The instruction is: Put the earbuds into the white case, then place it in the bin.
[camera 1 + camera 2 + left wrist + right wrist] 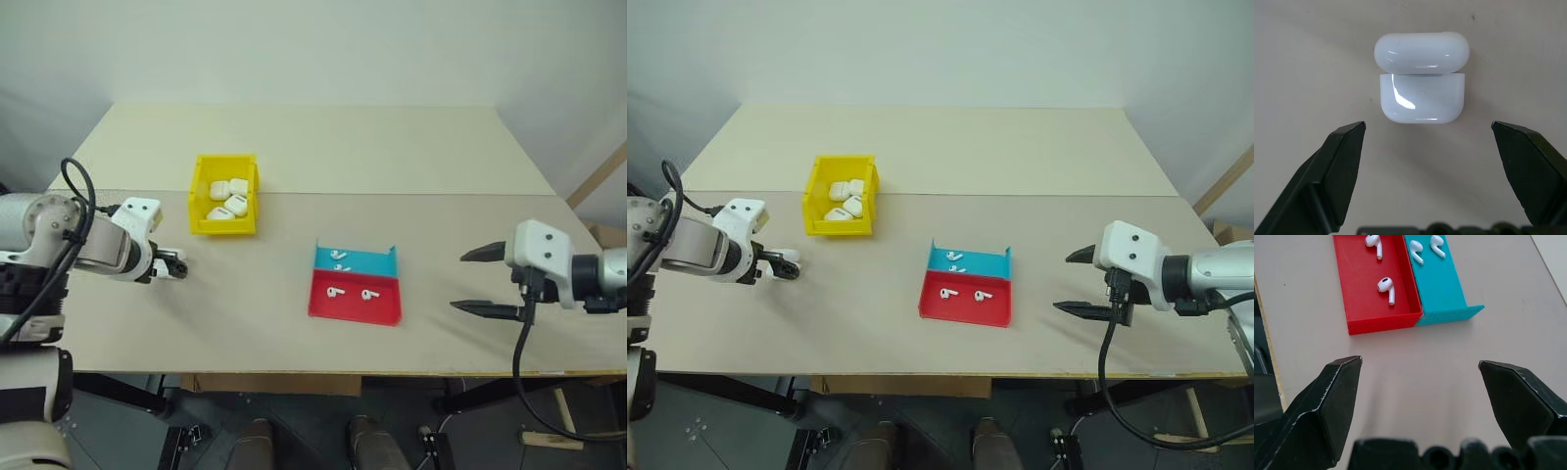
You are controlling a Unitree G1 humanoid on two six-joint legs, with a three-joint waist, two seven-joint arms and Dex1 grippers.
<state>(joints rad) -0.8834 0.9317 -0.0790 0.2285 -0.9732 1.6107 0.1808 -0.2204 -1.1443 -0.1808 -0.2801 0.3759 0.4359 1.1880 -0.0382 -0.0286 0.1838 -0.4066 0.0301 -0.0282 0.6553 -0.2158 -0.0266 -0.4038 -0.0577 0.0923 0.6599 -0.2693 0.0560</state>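
The white case [1421,78] lies on the table with its lid flipped open. It sits just beyond the fingertips of my left gripper [1428,126], which is open and tilted down over it at the table's left [176,264]. Several earbuds lie in a flat tray: two in the red half [336,292] [369,294] and two in the blue half [341,257]. The yellow bin [223,226] stands behind my left gripper and holds several white cases. My right gripper [460,282] hovers open to the right of the tray, holding nothing.
The red-and-blue tray [355,313] sits mid-table, between the two grippers. The table's front edge [323,372] runs close below the tray. A seam [441,194] crosses the tabletop under the bin.
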